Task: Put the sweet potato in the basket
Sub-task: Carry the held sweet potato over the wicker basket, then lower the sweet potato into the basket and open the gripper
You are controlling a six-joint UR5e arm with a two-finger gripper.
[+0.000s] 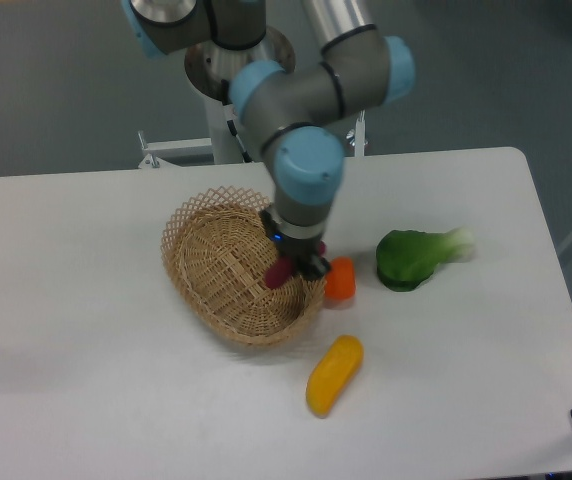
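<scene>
Here, at the centre of the frame, the gripper (288, 262) hung over the right side of the basket (198, 271), clenched around the sweet potato (277, 274), whose dark reddish-purple end showed just below the fingers and above the woven floor, near the inner wall; whether it touched the wicker could not be told. The arm (306, 110) reached down from the top of the frame, its grey links and pale blue joint caps hiding the far right rim of the basket and part of the lattice edge behind it. The basket lay on the white table (86, 380), left of centre. Just beside its right rim, at the gripper's lower right, sat a small round orange item (341, 280), touching or nearly touching the wicker. Further right, well apart from the basket, lay a green leafy vegetable (413, 257) with a pale stalk end pointing toward the right edge of the frame. Below the orange item, toward the lower middle, a yellow-orange oblong vegetable (333, 374) lay tilted on the tabletop, apart from the basket. At the top of the frame, behind the table's far edge, stood the robot's pale mounting column (228, 130) on its bracket.
</scene>
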